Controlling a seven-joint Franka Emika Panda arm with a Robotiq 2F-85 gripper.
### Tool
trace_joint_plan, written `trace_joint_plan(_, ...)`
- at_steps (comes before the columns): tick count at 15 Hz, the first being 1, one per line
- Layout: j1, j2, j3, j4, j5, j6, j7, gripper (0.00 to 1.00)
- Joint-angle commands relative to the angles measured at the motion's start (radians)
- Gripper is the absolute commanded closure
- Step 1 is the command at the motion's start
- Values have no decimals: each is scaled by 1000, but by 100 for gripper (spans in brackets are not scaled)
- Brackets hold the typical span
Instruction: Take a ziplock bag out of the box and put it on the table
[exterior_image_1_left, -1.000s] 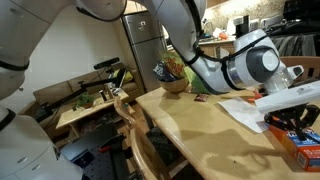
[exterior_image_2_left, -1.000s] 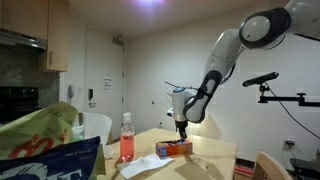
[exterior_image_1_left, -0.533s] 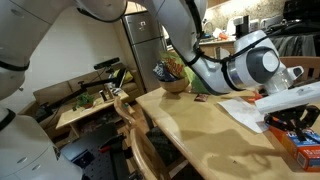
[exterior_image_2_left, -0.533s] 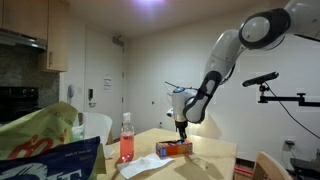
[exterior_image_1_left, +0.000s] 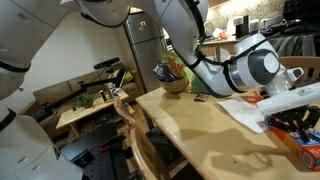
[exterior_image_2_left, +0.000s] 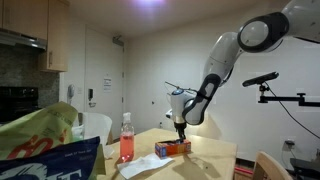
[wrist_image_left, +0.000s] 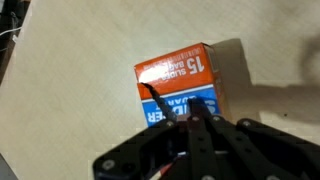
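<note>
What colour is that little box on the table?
The box is orange-red with a blue panel and white lettering, clearest in the wrist view.

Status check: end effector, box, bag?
End effector shut, tips at the orange-red and blue cardboard box on the pale tan wooden table. Clear plastic ziplock bag not seen out; hold unclear. Pink spray bottle stands aside, not blocking.

In an exterior view: plain cream wall (exterior_image_2_left: 180, 50), bright ceiling light (exterior_image_2_left: 150, 4) top centre, wooden cabinet (exterior_image_2_left: 55, 35) upper left with a black oven (exterior_image_2_left: 15, 100) below it, white door (exterior_image_2_left: 100, 85) left of centre. In an exterior view: stainless fridge (exterior_image_1_left: 145, 55) top centre, cluttered low wooden bench (exterior_image_1_left: 85, 108) at left against a pale back wall (exterior_image_1_left: 75, 50), wooden chair (exterior_image_1_left: 135, 125) lower centre.
</note>
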Motion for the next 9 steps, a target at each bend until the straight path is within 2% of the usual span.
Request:
trace_joint_plan(1, 47, 53, -61, 61, -50, 30, 80, 100)
trace_joint_plan(5, 70, 76, -86, 88, -71, 24, 115, 100)
trace_joint_plan(9, 48, 67, -40, 90, -47, -38, 61, 100)
